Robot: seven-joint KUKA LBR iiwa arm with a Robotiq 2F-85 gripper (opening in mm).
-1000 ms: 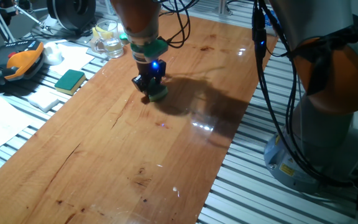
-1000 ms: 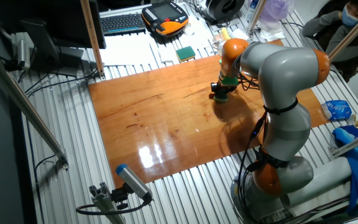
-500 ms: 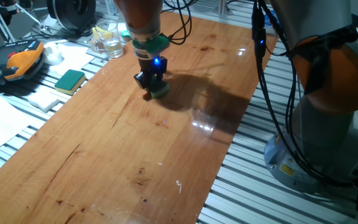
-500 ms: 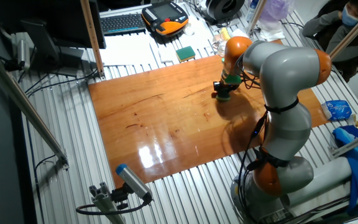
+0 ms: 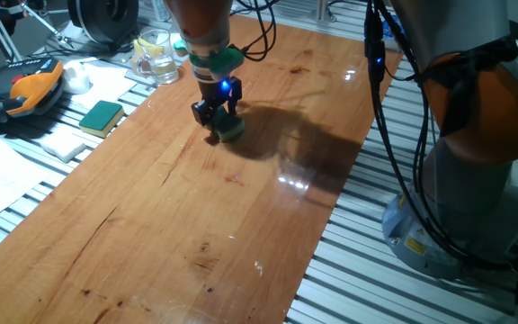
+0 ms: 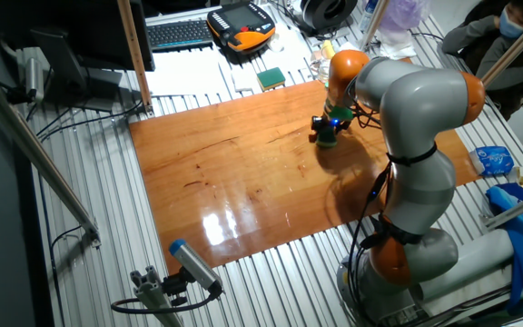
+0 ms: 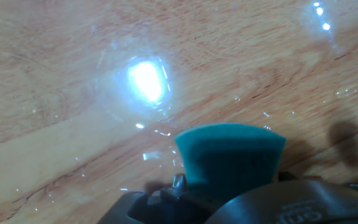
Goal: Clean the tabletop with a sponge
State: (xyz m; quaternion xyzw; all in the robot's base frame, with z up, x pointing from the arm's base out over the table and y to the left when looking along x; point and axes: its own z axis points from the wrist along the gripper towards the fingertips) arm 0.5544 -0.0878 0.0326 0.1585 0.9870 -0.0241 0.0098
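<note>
The tabletop (image 5: 178, 216) is a long glossy reddish-brown board; it also shows in the other fixed view (image 6: 234, 182) and fills the hand view (image 7: 55, 124). My gripper (image 5: 220, 129) is opening around the teal-green sponge (image 5: 231, 130) on the board near its far end. The other fixed view shows the gripper (image 6: 326, 135) and the sponge (image 6: 328, 140) below the orange wrist. In the hand view the sponge (image 7: 230, 155) sticks out from between the jaws, flat on the wet wood.
A flat rectangular green sponge (image 5: 102, 115) lies on the ribbed metal frame left of the board. A glass (image 5: 156, 56) and an orange pendant (image 5: 30, 90) stand beyond it. Ribbed metal frame (image 5: 367, 261) and the robot base (image 5: 475, 207) lie to the right.
The gripper has slid the sponge a little toward the board's far end and turned slightly. In the last half second it barely moved.
</note>
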